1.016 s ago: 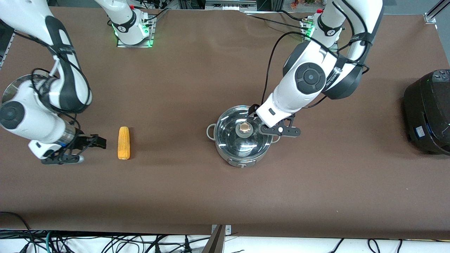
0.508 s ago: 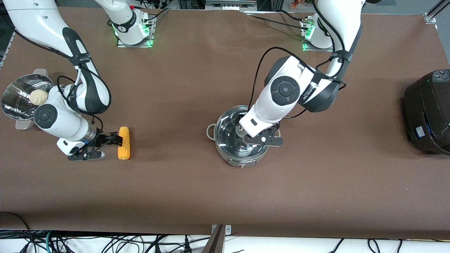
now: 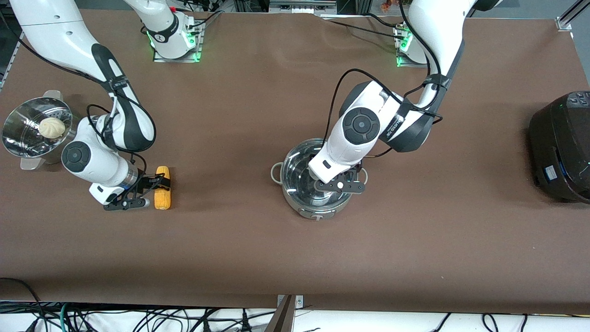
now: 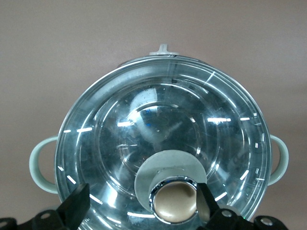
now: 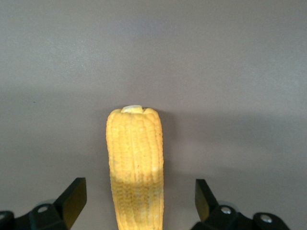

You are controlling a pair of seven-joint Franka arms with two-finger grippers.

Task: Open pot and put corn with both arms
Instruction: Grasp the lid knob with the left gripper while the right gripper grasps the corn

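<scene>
Closing in over the last second, both arms are now reaching their targets: the left gripper point(image 4: 139, 208) is hanging wide open around the pot point(image 3: 318, 180) lid's knob point(image 4: 175, 201), the right gripper point(image 5: 139, 203) is straddling the corn point(image 3: 162, 187) on the desk point(image 3: 258, 258), also open, neither gripping yet.

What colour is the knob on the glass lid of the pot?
The knob is tan with a shiny metal collar, standing on the clear lid of the pot; the left wrist view shows it best.
</scene>
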